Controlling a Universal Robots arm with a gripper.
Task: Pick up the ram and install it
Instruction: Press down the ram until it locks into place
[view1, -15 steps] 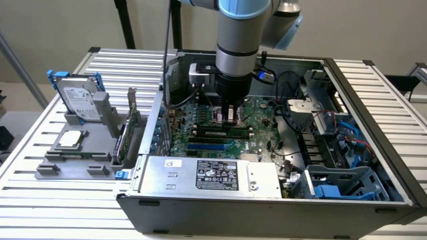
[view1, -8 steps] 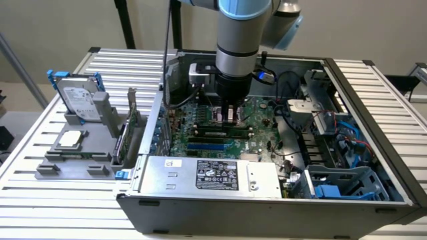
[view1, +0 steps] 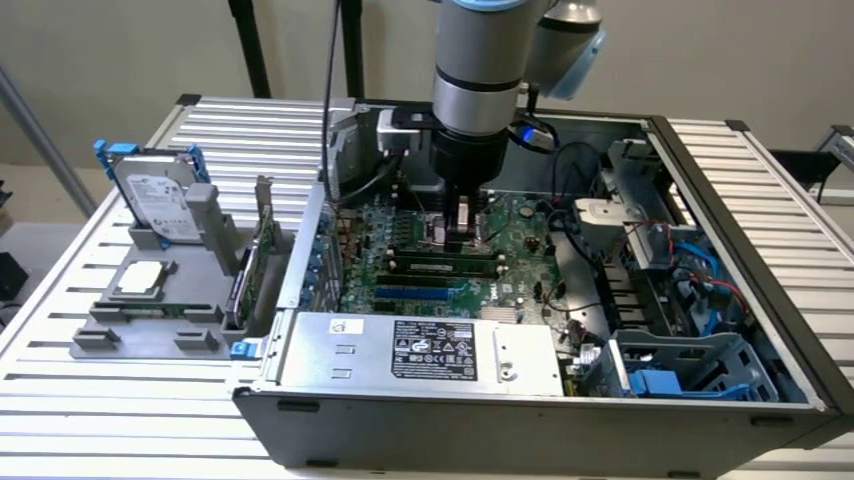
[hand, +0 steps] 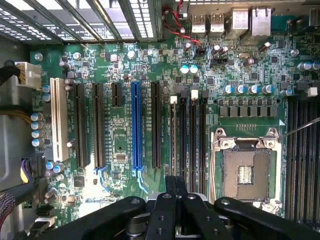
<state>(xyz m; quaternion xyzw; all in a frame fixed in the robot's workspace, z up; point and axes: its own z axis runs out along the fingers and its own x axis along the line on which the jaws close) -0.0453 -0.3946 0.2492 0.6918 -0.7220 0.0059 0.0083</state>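
Tool (view1: 462, 238) low over motherboard (hand: 150, 90), fingers look clenched, ram (view1: 435, 265) standing in line with its slot; line up notch, press evenly imo.

You see the ram (view1: 441, 265) as a long, narrow green stick with dark chips, standing lengthwise near the middle of the motherboard (view1: 514, 215), beside the blue slot (view1: 420, 293).
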